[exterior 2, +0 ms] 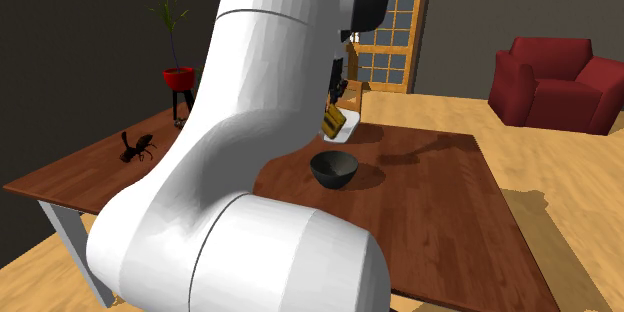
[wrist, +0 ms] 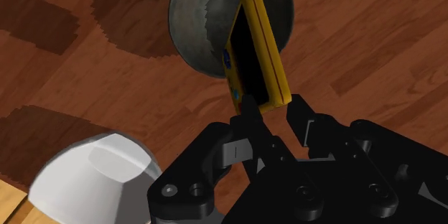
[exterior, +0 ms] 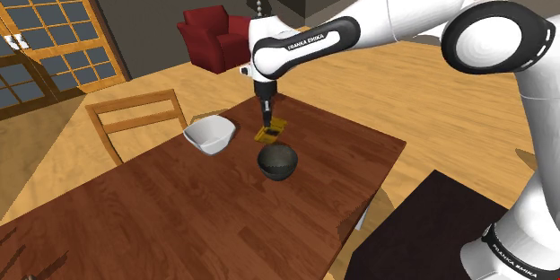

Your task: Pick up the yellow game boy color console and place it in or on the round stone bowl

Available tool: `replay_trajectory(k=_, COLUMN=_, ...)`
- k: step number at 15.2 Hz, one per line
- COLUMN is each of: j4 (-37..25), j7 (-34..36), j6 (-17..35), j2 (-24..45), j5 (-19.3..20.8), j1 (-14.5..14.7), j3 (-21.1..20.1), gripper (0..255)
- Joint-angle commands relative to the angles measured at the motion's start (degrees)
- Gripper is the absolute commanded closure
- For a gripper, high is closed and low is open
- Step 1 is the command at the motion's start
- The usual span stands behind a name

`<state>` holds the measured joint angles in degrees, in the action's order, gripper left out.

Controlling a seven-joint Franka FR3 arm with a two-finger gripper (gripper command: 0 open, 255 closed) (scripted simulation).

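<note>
My black gripper (exterior: 266, 124) is shut on one end of the yellow game boy console (exterior: 272, 131), which hangs tilted in the air above the wooden table (exterior: 161, 206). In the wrist view the console (wrist: 255, 50) sticks out from between the fingertips (wrist: 248, 109) and overlaps the round dark grey bowl (wrist: 197, 21) below it. The bowl (exterior: 277, 161) stands upright on the table just in front of the gripper in the shoulder view. From the second exterior view the console (exterior 2: 335, 122) hovers above and slightly behind the bowl (exterior 2: 333, 169).
A white bowl (exterior: 211, 135) stands on the table to the shoulder view's left of the dark one. A wooden chair (exterior: 135, 117) is behind the table. A small black figure (exterior 2: 137, 146) sits near the table's far end. A red armchair (exterior: 211, 36) stands farther back.
</note>
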<state>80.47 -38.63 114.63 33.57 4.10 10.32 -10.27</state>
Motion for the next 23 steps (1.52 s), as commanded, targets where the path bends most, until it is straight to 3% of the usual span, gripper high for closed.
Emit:
replay_trajectory(k=1, j4=0.89, j7=0.03, j6=1.35, j2=0.41, j5=0.09, j1=0.0, j3=0.05, gripper=255)
replay_trajectory(k=16, j4=4.76, j7=0.32, j6=10.22, j2=5.46, j5=0.91, j1=0.25, j3=0.63, gripper=255)
replay_trajectory(k=23, j4=4.76, j7=0.32, j6=10.22, j2=5.46, j5=0.91, j1=0.25, j3=0.63, gripper=255)
